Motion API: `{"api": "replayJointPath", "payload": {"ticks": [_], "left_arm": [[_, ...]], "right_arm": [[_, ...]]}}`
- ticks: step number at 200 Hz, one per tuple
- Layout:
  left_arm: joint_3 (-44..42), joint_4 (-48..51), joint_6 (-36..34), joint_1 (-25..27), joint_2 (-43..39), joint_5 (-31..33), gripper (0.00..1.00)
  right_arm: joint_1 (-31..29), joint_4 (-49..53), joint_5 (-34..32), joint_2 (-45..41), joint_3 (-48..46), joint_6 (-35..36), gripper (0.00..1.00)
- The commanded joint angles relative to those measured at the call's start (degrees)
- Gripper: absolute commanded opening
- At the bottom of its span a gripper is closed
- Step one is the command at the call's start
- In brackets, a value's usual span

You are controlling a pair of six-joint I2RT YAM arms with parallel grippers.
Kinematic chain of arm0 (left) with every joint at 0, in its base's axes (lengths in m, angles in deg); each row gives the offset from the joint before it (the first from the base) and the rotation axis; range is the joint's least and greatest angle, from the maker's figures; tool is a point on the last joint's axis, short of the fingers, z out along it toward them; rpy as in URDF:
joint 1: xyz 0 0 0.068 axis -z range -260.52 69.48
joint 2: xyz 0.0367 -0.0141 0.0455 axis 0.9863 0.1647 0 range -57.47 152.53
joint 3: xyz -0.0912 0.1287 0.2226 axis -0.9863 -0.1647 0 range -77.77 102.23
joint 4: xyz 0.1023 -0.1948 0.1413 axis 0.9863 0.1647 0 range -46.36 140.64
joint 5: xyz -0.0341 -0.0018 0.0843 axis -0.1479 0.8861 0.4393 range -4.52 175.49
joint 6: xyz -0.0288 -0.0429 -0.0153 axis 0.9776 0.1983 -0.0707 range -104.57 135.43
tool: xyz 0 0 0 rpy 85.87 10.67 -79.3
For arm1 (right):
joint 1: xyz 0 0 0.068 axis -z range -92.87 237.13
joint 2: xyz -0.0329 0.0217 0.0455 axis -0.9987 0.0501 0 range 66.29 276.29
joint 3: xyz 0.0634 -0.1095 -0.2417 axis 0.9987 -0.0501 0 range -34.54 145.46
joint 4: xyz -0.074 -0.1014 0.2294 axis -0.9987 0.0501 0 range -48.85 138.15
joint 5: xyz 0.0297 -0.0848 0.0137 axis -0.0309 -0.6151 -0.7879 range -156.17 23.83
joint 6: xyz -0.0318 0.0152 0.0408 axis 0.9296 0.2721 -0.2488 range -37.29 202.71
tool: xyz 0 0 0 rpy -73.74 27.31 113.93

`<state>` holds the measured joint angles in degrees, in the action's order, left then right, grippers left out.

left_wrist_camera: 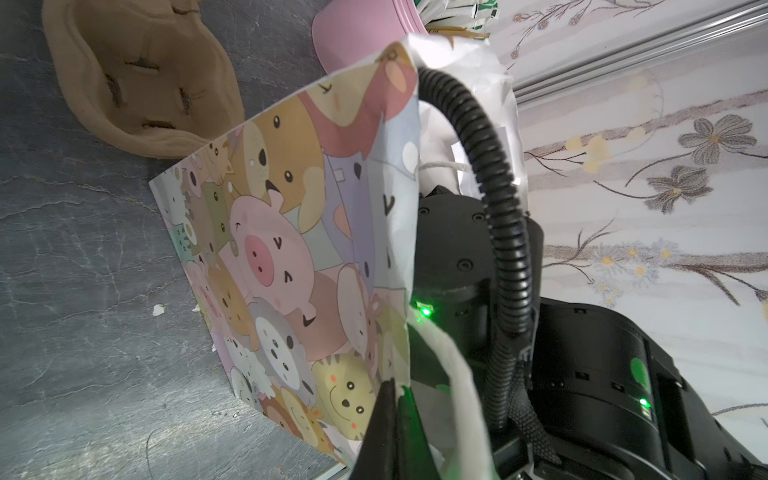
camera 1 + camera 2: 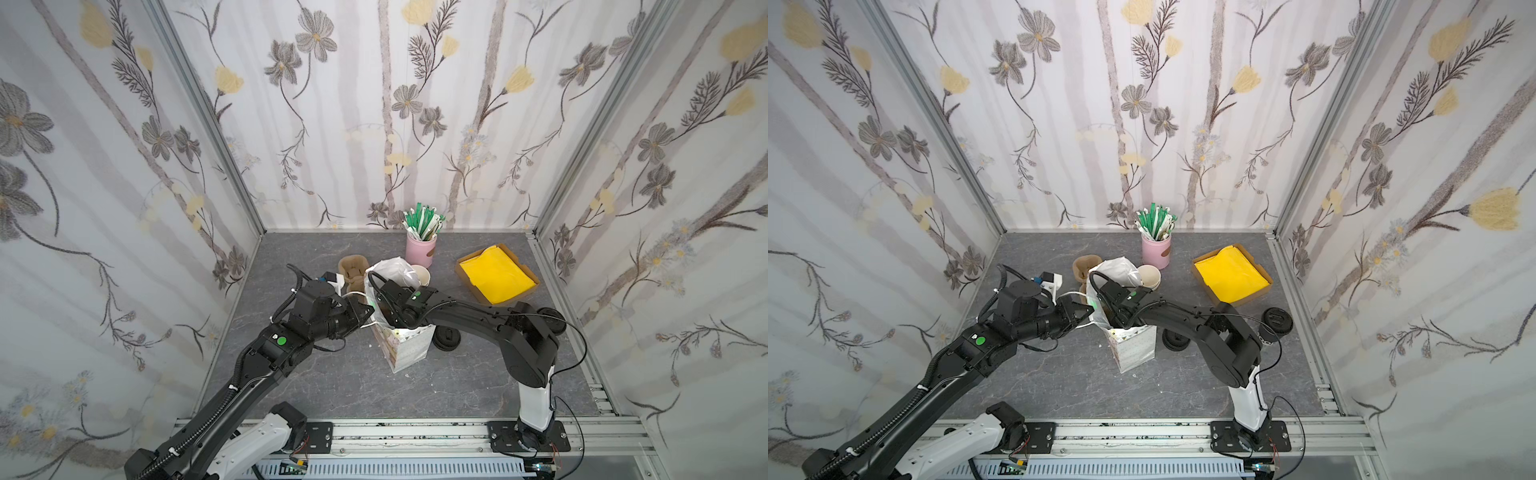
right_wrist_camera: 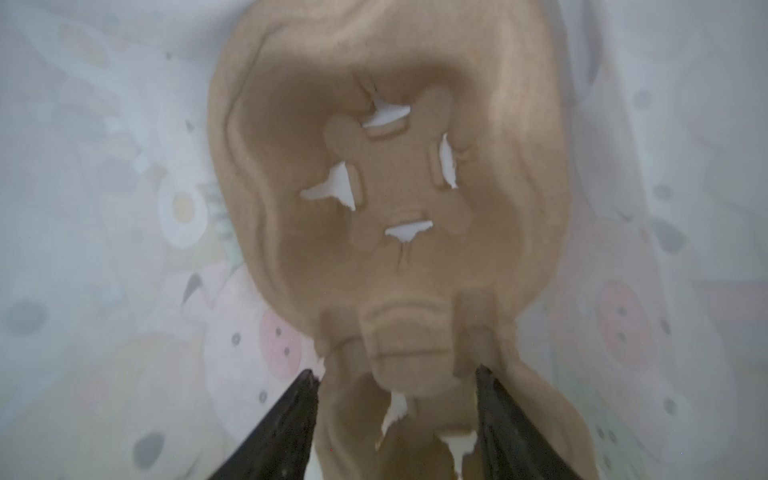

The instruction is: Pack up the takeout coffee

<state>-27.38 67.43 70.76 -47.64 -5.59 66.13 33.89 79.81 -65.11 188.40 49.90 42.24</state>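
Observation:
The takeout coffee [image 2: 1276, 320], a small paper cup under a black domed lid, stands on the right of the table behind my right arm, and both top views show it [image 2: 556, 321]. A white handled bag [image 2: 405, 347] printed with cartoon animals [image 1: 299, 249] stands open mid-table. My left gripper [image 1: 392, 384] is shut on the bag's rim beside its white handle. My right gripper [image 3: 395, 374] reaches down inside the bag, out of sight in both top views. Its jaws stand apart, with a brown pulp cup carrier [image 3: 395, 187] lying between and beyond them.
Behind the bag are brown pulp carriers [image 2: 353, 270], a stack of lidless paper cups [image 2: 420, 274] and a pink holder of green-and-white sachets [image 2: 420, 249]. A cardboard tray of yellow napkins [image 2: 496, 276] sits back right. Loose black lids [image 2: 446, 337] lie right of the bag.

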Motion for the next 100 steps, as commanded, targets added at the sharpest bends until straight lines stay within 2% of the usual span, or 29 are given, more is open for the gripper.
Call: {"api": "replayJointPath", "payload": {"ticks": [1, 62, 100], "left_arm": [[-0.26, -0.85, 0.30, 0.01, -0.36, -0.41, 0.00], [-0.03, -0.68, 0.43, -0.03, -0.93, -0.07, 0.00], [0.55, -0.59, 0.52, -0.02, -1.16, 0.26, 0.00]], "right_arm": [[-0.03, -1.74, -1.15, 1.50, 0.28, -0.50, 0.61], [0.05, 0.66, -3.53, 3.32, -0.16, 0.19, 0.61], [0.19, 1.74, -4.39, 1.38, 0.33, -0.03, 0.61]]}}
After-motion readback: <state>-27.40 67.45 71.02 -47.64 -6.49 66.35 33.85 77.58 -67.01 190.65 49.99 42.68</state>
